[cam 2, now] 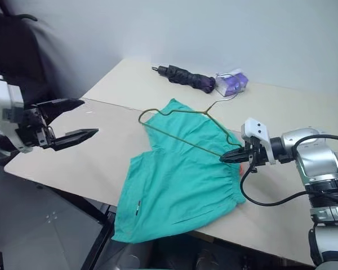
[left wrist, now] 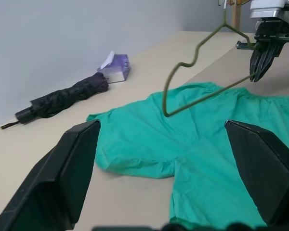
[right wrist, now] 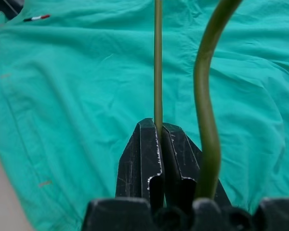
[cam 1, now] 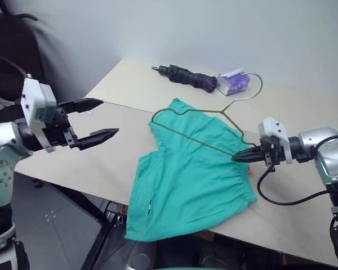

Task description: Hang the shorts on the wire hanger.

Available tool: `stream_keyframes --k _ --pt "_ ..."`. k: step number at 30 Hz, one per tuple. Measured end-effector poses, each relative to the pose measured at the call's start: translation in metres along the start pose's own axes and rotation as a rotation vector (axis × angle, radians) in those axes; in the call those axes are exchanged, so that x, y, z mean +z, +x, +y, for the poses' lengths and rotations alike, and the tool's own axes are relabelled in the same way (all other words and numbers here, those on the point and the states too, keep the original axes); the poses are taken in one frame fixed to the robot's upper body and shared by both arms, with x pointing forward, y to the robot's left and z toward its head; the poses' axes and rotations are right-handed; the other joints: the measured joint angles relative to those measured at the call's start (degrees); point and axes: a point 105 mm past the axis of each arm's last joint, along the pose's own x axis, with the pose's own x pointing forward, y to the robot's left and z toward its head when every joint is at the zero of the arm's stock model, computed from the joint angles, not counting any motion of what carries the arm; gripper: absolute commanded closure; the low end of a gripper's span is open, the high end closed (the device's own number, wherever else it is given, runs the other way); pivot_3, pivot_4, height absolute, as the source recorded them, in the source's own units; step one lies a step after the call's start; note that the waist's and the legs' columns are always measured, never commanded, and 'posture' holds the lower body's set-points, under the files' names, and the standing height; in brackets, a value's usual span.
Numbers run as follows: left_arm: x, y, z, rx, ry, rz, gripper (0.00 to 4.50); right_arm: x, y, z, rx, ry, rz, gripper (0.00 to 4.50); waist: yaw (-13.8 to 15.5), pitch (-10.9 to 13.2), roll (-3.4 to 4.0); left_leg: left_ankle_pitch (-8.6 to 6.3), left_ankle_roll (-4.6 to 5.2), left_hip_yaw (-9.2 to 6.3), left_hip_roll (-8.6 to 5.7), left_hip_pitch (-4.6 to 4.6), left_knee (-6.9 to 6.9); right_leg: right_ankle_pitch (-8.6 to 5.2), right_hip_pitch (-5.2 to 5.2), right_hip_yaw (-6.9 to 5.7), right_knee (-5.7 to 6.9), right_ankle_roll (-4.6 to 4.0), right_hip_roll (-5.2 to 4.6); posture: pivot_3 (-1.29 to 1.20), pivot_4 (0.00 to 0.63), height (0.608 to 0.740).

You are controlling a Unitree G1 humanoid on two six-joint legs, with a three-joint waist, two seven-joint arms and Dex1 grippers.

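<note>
Teal-green shorts lie flat on the table, hanging partly over its near edge, with the elastic waistband toward four o'clock and the two leg openings toward ten o'clock in the head views. Over them the olive wire hanger is lifted and tilted, its long bar running from about ten o'clock down to four o'clock, its hook curling up at one o'clock toward a purple tissue pack and a folded dark umbrella. The right gripper has its fingers clenched on the lower corner of the wire, right at the waistband's edge; the wrist view shows the thin bar pinched between the two pads.

The left gripper hovers with its fingers released and spread wide, empty, well apart from the cloth, which lies at about four o'clock from its tips. The nearer leg hem faces it, so I judge the left arm is the one placed to pick up a leg and feed it over the bar, while the right arm steadies the hanger.
</note>
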Motion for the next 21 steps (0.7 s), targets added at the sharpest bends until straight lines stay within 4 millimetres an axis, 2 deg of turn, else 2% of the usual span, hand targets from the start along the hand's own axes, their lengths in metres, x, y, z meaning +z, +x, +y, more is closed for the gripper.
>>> stream_keyframes --k 3,6,11,15,17,19,21 --pt "0.006 -0.001 -0.001 0.003 0.0 -0.015 0.01 -0.006 -0.003 -0.003 -0.017 0.065 -0.013 4.5 2.9 0.1 0.06 -0.02 -0.05 0.03 0.04 -0.5 0.06 0.05 -0.49 -0.01 0.06 0.04 0.05 0.55 0.118 0.74" --pt "0.012 0.0 -0.011 -0.034 0.009 -0.026 0.01 -0.008 -0.006 -0.003 -0.024 0.115 -0.03 4.5 5.8 0.2 0.12 -0.17 -0.29 0.05 0.1 -0.57 0.08 -0.02 -0.58 -0.04 0.05 -0.01 0.07 0.56 0.125 0.74" --pt "0.011 0.001 -0.03 -0.099 -0.003 -0.022 0.01 -0.022 -0.01 -0.001 -0.032 0.22 -0.012 4.5 11.5 0.2 0.18 -0.3 -0.5 0.03 0.19 -1.14 0.23 -0.13 -1.14 -0.27 0.07 -0.06 0.08 0.57 0.126 0.74" --pt "0.015 0.0 -0.034 -0.104 0.001 -0.025 0.01 -0.029 -0.01 0.001 -0.034 0.288 -0.015 4.5 14.9 0.3 0.3 -0.32 -0.58 -0.02 0.2 -1.38 0.3 -0.13 -1.31 -0.42 0.07 -0.06 0.06 0.57 0.127 0.74" --pt "0.016 0.0 -0.034 -0.106 -0.001 -0.024 0.01 -0.03 -0.011 0.001 -0.033 0.308 -0.026 4.5 16.2 0.4 0.37 -0.34 -0.69 -0.03 0.21 -1.38 0.32 -0.14 -1.32 -0.49 0.06 -0.05 0.06 0.53 0.137 0.74" --pt "0.017 -0.001 -0.034 -0.112 -0.001 -0.022 0.01 -0.029 -0.011 0.001 -0.035 0.323 -0.031 4.5 16.9 0.7 0.48 -0.6 -1.31 -0.1 0.26 -1.36 0.38 -0.17 -1.42 -0.64 0.04 -0.07 0.05 0.46 0.189 0.74" --pt "0.02 0.001 -0.03 -0.115 -0.001 -0.03 0.01 -0.025 -0.01 -0.004 -0.061 0.329 -0.045 4.5 17.1 1.5 0.66 -0.59 -1.43 -0.11 0.37 -1.32 0.43 -0.27 -1.43 -0.8 0.08 -0.28 0.07 0.44 0.184 0.74"
